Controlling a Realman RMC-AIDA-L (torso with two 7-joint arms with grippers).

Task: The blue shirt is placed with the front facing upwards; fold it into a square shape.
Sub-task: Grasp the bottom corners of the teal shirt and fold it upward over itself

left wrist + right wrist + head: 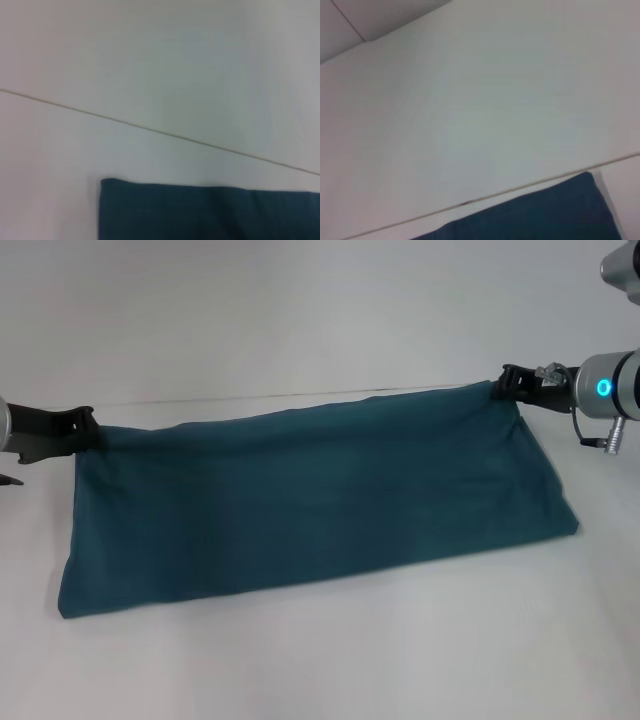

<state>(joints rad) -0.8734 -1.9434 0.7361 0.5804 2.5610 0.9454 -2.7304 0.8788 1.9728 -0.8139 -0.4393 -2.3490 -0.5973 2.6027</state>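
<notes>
Your left gripper (pixel 88 428) and right gripper (pixel 508 383) flank the shirt (pixel 310 500) spread across the table (pixel 330 650).

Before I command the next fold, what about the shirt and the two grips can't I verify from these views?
- Blue shirt, head view: lettering, neck and sleeves hidden by its own fold.
- Left gripper: arm cut off by the frame edge; finger closure on the far corner hidden by cloth.
- Right gripper: likewise.
- Both wrist views: no fingers shown, only the shirt's edge and the white table.
</notes>
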